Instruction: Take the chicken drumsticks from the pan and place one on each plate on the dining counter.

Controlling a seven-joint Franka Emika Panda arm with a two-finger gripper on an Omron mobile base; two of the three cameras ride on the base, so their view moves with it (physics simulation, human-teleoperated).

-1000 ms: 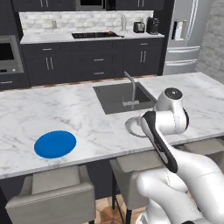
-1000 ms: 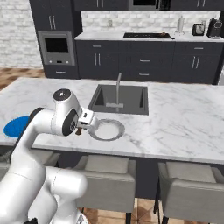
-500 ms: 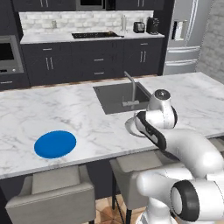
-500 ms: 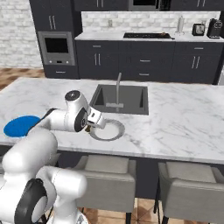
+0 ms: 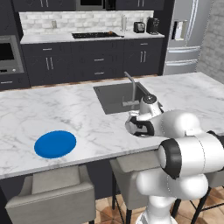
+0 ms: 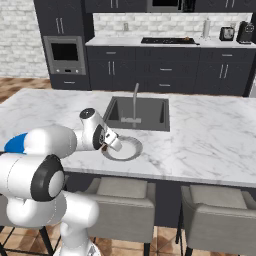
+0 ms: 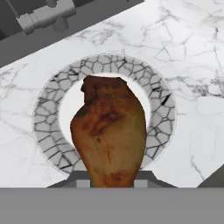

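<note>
Fingers [image 7: 83, 183] tight on drumstick [image 7: 110, 133], seemingly above grey-white plate [image 7: 159, 127]

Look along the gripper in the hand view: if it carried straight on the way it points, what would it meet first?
Most likely the pale grey-white plate on the dining counter. The gripper, shut on a chicken drumstick, points at the plate's middle, so the drumstick would probably touch first. Depth is uncertain.

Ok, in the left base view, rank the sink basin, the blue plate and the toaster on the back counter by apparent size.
1. sink basin, largest.
2. blue plate, clearly smaller than the basin.
3. toaster, smallest, though it sits far back on the rear counter, so distance shrinks it; its true size against the plate is unsure.
</note>
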